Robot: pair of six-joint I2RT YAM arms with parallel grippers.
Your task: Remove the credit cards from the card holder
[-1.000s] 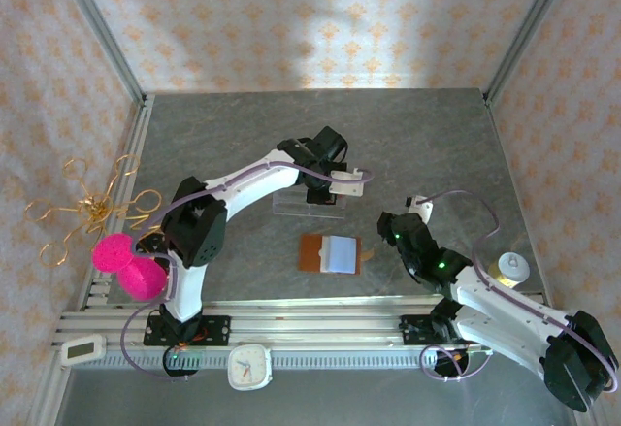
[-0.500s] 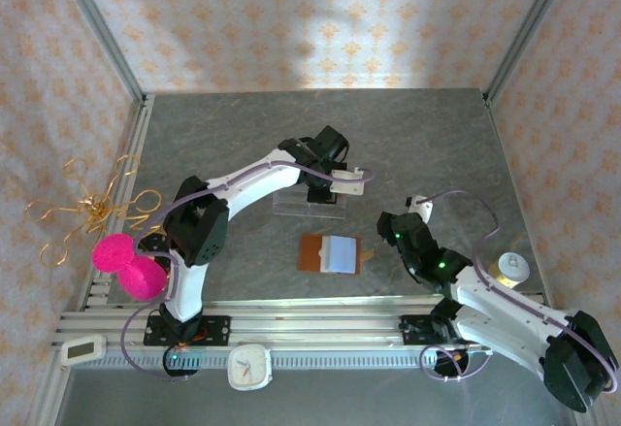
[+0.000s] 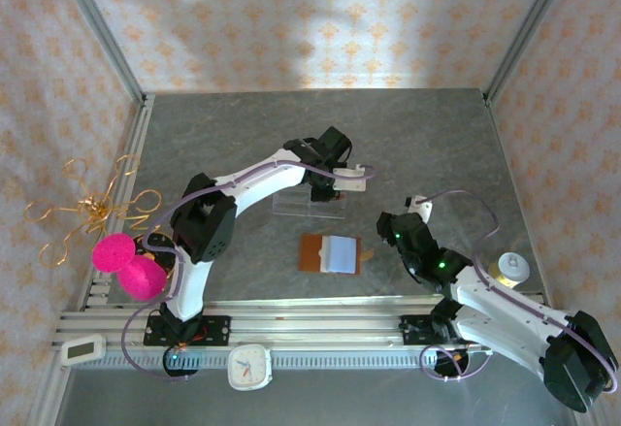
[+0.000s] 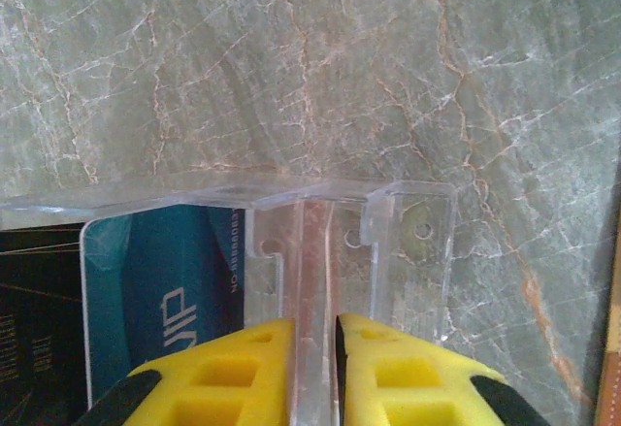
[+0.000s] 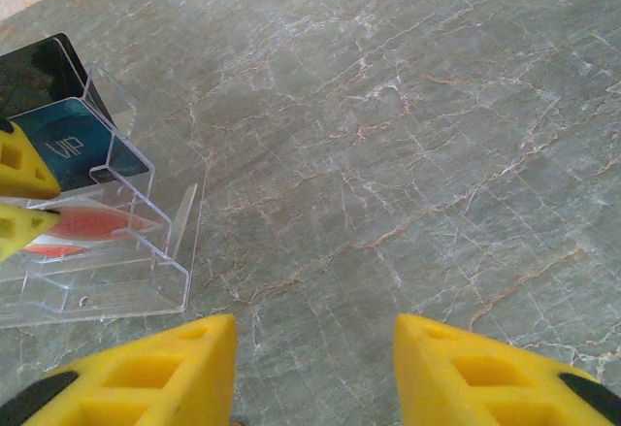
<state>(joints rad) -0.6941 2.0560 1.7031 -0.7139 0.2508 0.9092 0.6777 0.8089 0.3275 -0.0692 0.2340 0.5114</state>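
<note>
The card holder point(image 3: 310, 253), a brown leather wallet, lies open on the table with its pale inside point(image 3: 341, 253) facing up. A clear acrylic rack point(image 3: 309, 204) stands just beyond it and holds credit cards: a black one point(image 5: 44, 72), a blue VIP one point(image 4: 155, 300) and a red-and-white one point(image 5: 92, 224). My left gripper point(image 4: 312, 321) hangs over the rack's right end. Its jaws stand a little apart either side of the red-and-white card's edge point(image 4: 312, 271). My right gripper point(image 5: 315, 324) is open over bare table right of the wallet, nothing between its fingers.
Pink sponges point(image 3: 129, 263) and a gold wire ornament point(image 3: 92, 208) sit at the left rail. A white clock point(image 3: 249, 366) and a small white device point(image 3: 82, 349) lie at the near edge. A white-and-gold roll point(image 3: 509, 268) is beside the right arm.
The left gripper's jaws have parted slightly from the red-and-white card standing in the rack, and its arm has shifted a little. The right arm has not moved.
</note>
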